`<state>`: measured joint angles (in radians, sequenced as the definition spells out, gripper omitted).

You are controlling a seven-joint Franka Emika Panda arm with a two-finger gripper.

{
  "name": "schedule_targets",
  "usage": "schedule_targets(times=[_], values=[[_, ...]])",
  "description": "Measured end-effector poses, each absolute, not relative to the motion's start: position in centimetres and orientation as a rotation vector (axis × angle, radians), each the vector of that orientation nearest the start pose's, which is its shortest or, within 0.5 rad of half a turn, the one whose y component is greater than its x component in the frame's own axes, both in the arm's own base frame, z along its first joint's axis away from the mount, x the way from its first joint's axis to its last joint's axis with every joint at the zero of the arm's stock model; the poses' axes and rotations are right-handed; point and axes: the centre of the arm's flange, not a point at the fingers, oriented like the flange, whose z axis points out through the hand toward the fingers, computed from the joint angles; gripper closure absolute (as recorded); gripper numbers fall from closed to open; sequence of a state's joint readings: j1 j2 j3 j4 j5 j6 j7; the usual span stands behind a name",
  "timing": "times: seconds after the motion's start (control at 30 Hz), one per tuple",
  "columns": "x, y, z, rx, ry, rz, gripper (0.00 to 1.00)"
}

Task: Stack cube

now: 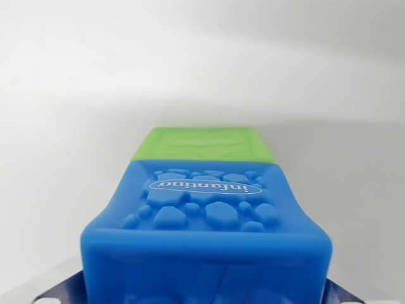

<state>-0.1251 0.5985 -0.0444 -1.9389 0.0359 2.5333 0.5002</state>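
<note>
- A blue cube (pixel 205 234) is seen very close to the wrist camera, filling the frame from the centre down to 6 o'clock.
- Its side face is covered with raised pebble-like bumps, and an oval label with the word "infantino", printed upside down in this view, is shown near its far edge.
- A green cube (pixel 204 144) is seen directly beyond the blue one, toward 12 o'clock, with only its side face visible and a faint embossed pattern on it.
- The near edge of the green cube is met by the far edge of the blue cube; whether the blue cube rests on it or sits beside it cannot be told from this angle.
- Dark blue gripper fingers (pixel 60 292) are glimpsed at 7 o'clock and 5 o'clock, one on each side of the blue cube's lower corners.
- The fingers lie against the cube's sides, but whether the claw is actually clamped on it cannot be told.
- A plain white surface (pixel 57 126) and pale backdrop fill the rest of the view.
</note>
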Motion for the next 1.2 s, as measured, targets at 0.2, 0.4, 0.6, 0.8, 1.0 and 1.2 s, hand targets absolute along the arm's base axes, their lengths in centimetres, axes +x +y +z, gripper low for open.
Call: schedule_targets(times=[0.2, 0.4, 0.6, 0.8, 1.0, 1.2], values=[[61.07, -10.41, 16.97, -2.961, 1.066, 0.007, 0.0], [61.07, -10.4, 16.93, -2.961, 1.066, 0.007, 0.0], [61.08, -10.4, 16.93, -2.961, 1.066, 0.007, 0.0], [61.07, -10.4, 16.93, -2.961, 1.066, 0.007, 0.0], [61.09, -10.4, 17.02, -2.961, 1.066, 0.007, 0.0], [61.15, -10.41, 17.81, -2.96, 1.066, 0.004, 0.0]])
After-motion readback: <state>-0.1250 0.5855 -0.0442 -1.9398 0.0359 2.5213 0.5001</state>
